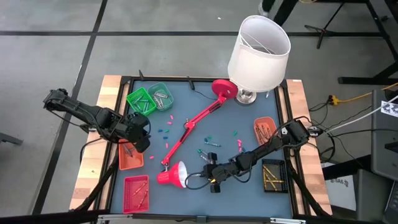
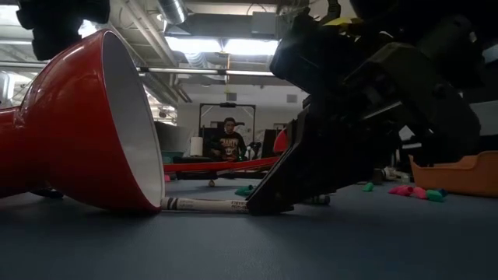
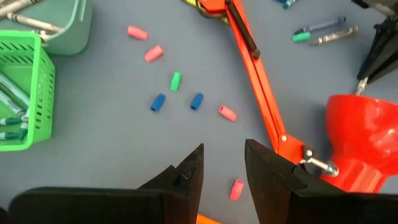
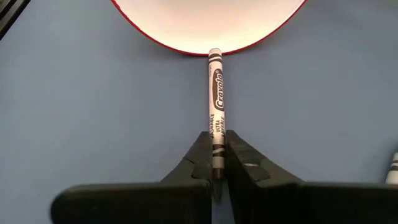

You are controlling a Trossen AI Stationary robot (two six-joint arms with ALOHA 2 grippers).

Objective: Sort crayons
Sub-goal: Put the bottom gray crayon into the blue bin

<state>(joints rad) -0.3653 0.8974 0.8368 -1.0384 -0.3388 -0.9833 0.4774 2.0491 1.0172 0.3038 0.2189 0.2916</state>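
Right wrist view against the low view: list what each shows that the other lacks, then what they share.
Only the right wrist view shows the brand lettering on the white crayon and the right end effector closed on its end, one finger either side. Only the low view shows the room behind with a seated person, an orange bin, and small pink and teal pieces on the mat. Both show that crayon lying flat on the blue mat, its far tip at the rim of the red lamp shade.
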